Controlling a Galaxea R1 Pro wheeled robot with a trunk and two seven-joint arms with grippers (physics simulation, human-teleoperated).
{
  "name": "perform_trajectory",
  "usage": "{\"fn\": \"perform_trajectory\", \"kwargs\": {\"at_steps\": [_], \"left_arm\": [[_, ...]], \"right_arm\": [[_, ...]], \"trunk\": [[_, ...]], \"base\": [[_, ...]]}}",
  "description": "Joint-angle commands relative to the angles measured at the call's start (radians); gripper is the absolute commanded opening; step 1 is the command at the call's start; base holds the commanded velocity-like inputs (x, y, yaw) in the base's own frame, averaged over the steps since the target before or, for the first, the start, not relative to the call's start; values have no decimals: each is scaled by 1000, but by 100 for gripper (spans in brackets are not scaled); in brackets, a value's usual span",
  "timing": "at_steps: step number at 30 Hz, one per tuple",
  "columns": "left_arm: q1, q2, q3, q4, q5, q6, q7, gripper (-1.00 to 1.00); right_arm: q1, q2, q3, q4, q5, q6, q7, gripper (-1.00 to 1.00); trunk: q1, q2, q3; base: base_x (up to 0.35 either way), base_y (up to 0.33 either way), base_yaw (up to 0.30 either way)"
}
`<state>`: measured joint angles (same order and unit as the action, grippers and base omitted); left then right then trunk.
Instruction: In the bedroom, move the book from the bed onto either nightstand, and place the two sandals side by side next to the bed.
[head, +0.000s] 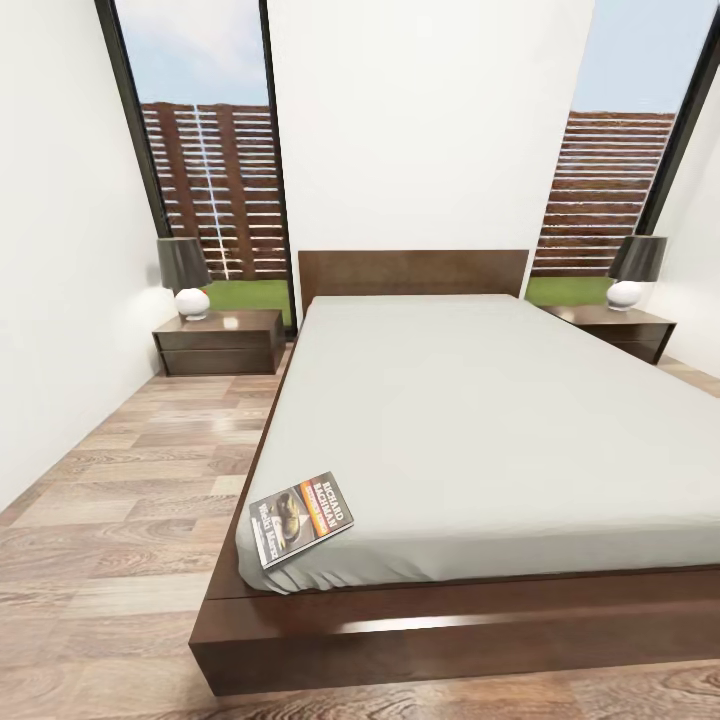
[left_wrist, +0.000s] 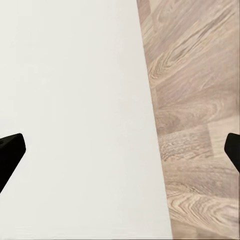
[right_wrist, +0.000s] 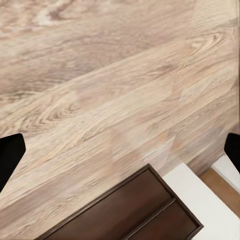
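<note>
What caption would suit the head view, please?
Paperback book lying on the bed's near corner, between two lamp-topped nightstands.

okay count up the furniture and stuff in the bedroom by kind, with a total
Bed: 1
Nightstands: 2
Lamps: 2
Book: 1
Total: 6

Two dark-shaded lamps with round white bases, slatted brown fence and green grass outside
</note>
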<state>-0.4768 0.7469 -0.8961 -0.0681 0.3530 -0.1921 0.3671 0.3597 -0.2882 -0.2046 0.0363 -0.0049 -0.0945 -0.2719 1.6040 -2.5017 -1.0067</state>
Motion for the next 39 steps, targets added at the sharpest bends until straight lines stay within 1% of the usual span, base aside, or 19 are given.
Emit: {"fn": "perform_trajectory", "kwargs": {"at_steps": [1,3,4,6,7,9,10,12,13,14,15,17,18,21,27,36,39], "left_arm": [[0,0,-9,-1,9,-2,3,100],[20,0,-9,-1,9,-2,3,100],[20,0,-9,-1,9,-2,3,100],[40,0,-9,-1,9,-1,3,100],[40,0,-9,-1,9,-1,3,100],[62,0,-9,-1,9,-1,3,100],[62,0,-9,-1,9,-1,3,100],[83,0,-9,-1,9,-1,3,100],[83,0,-9,-1,9,-1,3,100],[93,-1,-9,-1,9,-1,3,100],[93,-1,-9,-1,9,-1,3,100],[108,-1,-9,-1,9,-2,3,100],[108,-1,-9,-1,9,-2,3,100],[127,-1,-9,-1,8,-1,3,100],[149,-3,-9,-1,9,-1,3,100],[160,-4,-8,-1,9,-1,3,100],[163,-4,-8,-1,9,-1,3,100]], "right_arm": [[0,0,-6,2,0,-8,0,100],[0,-6,-20,2,-1,-9,0,100],[0,-6,-20,2,-1,-9,0,100],[0,-13,-43,2,-4,-10,0,100],[0,-13,-43,2,-4,-10,0,100],[0,-21,-71,2,-7,-10,1,100],[0,-21,-71,2,-7,-10,1,100],[1,-30,-100,1,-9,-10,1,100],[1,-30,-100,1,-9,-10,1,100],[1,-35,-115,1,-10,-10,1,100],[1,-35,-115,1,-10,-10,1,100],[1,-41,-138,1,-11,-10,1,100],[1,-41,-138,1,-11,-10,1,100],[1,-47,-160,0,-12,-10,2,100],[1,-55,-174,-1,-12,-10,2,100],[1,-60,-180,-1,-12,-10,2,100],[1,-61,-182,-1,-12,-10,2,100]], "trunk": [[0,0,-1],[0,0,-1],[0,0,-1],[0,0,-1],[0,0,-1],[0,0,-1],[0,0,-1],[0,0,-1],[0,0,-1],[0,0,-1],[0,0,-1],[0,0,-1],[0,0,-1],[0,0,-1],[0,0,-1],[0,0,-1],[-1,0,11]], "base": [[0,0,0],[0,0,0],[0,0,0],[0,0,0],[0,0,0],[0,0,0],[0,0,0],[0,0,0],[0,0,0],[0,0,0],[0,0,0],[0,0,0],[0,0,0],[0,0,0],[0,0,0],[0,0,0],[0,0,0]]}}
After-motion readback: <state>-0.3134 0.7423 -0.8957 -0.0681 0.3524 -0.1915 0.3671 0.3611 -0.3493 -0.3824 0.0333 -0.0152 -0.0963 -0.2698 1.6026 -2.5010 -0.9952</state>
